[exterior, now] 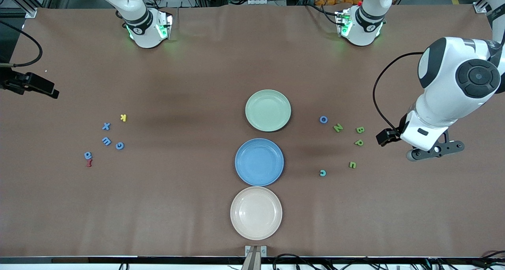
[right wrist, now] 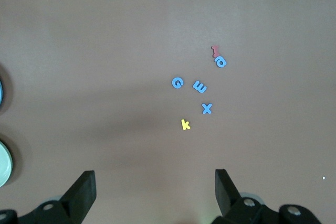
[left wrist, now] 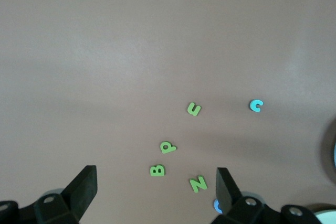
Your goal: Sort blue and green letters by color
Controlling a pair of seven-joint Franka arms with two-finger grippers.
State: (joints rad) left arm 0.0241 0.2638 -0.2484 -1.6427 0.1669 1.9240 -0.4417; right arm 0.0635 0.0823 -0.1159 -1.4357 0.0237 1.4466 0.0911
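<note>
Left gripper up over the table at the left arm's end, jaws spread wide, nothing between them. Right gripper likewise wide and empty, over the right arm's end of the table.

Below the left gripper, a loose scatter: green B and green P closest to it, green N beside the B toward the plates, blue O next to the N. Nearer the front camera, green U and a teal-blue C, both well apart from the claw. All flat on the table. N tilted, its strokes askew to the table edge; U with its open end pointing toward the front camera.

Below the right gripper, another cluster – blue X, blue E tipped askew, blue G, and a blue Q touching the dark red letter. Yellow K just beside the X.

Down the middle of the table, three plates in a row – green plate farthest from the front camera, blue plate, then cream plate nearest. No letter on any of them.
</note>
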